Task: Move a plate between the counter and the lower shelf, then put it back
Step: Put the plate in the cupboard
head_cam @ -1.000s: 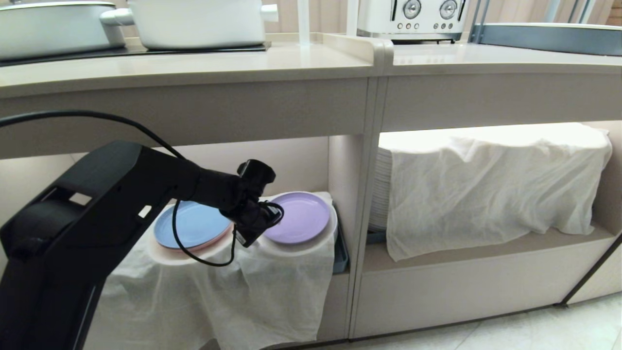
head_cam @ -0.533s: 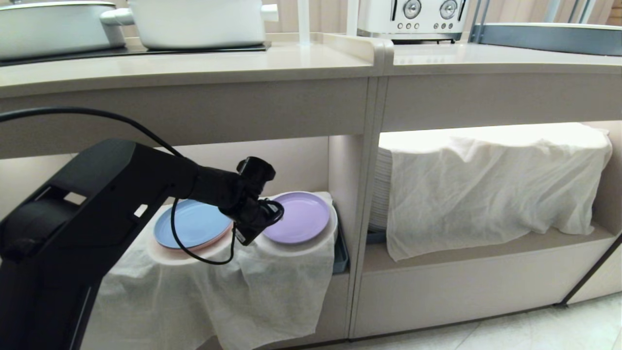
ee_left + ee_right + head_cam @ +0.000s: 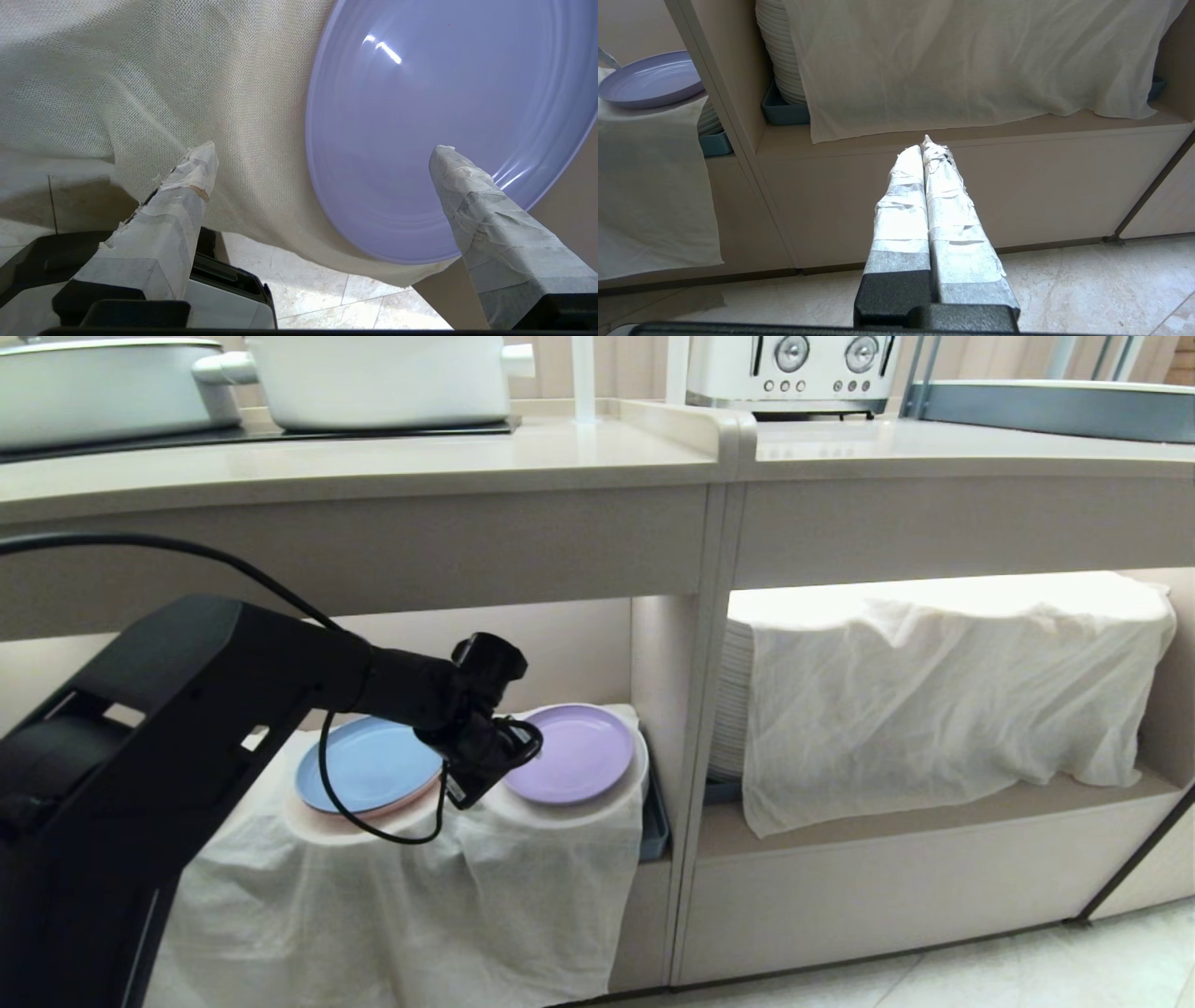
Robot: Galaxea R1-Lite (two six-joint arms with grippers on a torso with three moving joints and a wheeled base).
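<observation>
Head view: left gripper (image 3: 523,747) is hovering at the near-left rim of the plate (image 3: 571,753), inside the lower shelf (image 3: 579,644).
Plate location: lying flat on a cloth-draped stack (image 3: 551,859), beside the blue plate (image 3: 371,767); counter (image 3: 373,457) above is carrying none.
Left gripper state: fingers (image 3: 187,186) are standing wide apart, one over the cloth, one over the plate, gripping nothing.
Right gripper (image 3: 926,151): resting closed, low before the neighbouring compartment.
Handling: probably light, stiff, smooth plastic; likely slipping under a shallow pinch.
Hold point: near rim, one finger above, one beneath.
</observation>
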